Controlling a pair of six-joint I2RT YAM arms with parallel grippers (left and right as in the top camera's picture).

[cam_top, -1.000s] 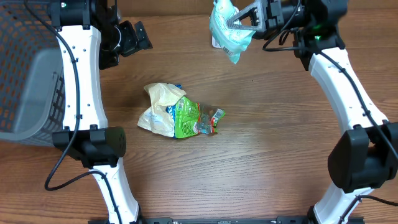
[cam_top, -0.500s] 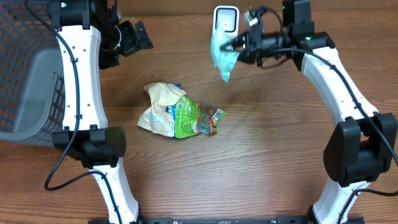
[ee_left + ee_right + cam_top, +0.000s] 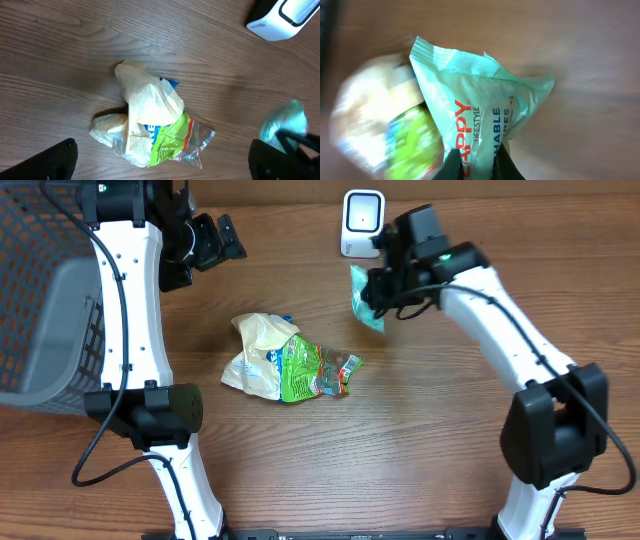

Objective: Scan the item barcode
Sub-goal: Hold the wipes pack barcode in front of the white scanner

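the right claw (image 3: pixel 376 290) is pinched shut on the bottom edge of a pale teal plastic packet (image 3: pixel 480 110), which hangs low over the brown wooden table (image 3: pixel 430 450), just in front of the white box-shaped barcode scanner (image 3: pixel 361 222) and a little to its right. from the wrist view i can see red and blue lettering on the packet, but no barcode on that face.

to my eye the step is the presenting itself. to do it well, the arm wants to bring the packet square before the scanner's window, with the printed barcode side turned toward it. the film is crinkled, so it should hang flat, not folded, and be held steady there a moment. if nothing reads, a slow turn of the wrist to offer the other face seems the sensible try.

the left claw (image 3: pixel 213 242) hangs spread wide and empty near the grey mesh basket (image 3: pixel 40 310), well apart from the heap of cream and green plastic packets (image 3: pixel 145 125) mid-table.
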